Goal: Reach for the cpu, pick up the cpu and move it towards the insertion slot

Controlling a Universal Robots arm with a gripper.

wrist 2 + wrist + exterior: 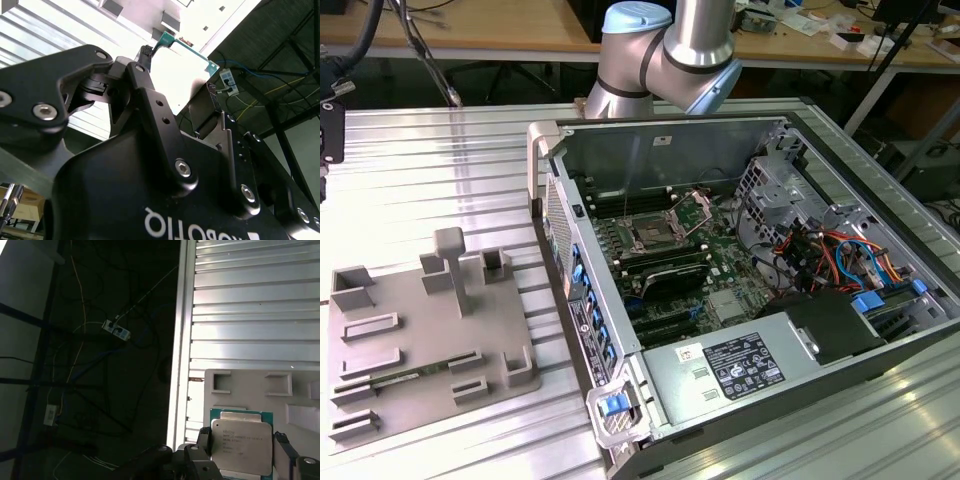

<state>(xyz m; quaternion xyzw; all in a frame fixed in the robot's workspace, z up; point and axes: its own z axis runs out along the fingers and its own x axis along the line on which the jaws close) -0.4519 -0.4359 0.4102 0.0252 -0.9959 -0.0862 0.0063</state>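
Your chip was off its rest and in the air, silver top facing the first wrist view, hanging high over the near edge of the grey plate. The hand was closed in on two opposite edges of the chip, gripping nothing else. In the second wrist view the chip sat right out at the tips of the hand.

That thin edge grip was, in my judgement, your main worry. With so little metal in contact, a jolt or quick swing could have tilted the chip or let it slip. The plate lay on the ribbed tabletop close to the tabletop's edge, with bare floor just past it. A drop there might have sent the chip off the tabletop altogether.

The socket lay inside the open computer case, which stood just beside the plate on the exterior view's right. The case wall rose between plate and socket, so a low path risked clipping it. A chip arriving tilted could likely have damaged the socket's contacts.
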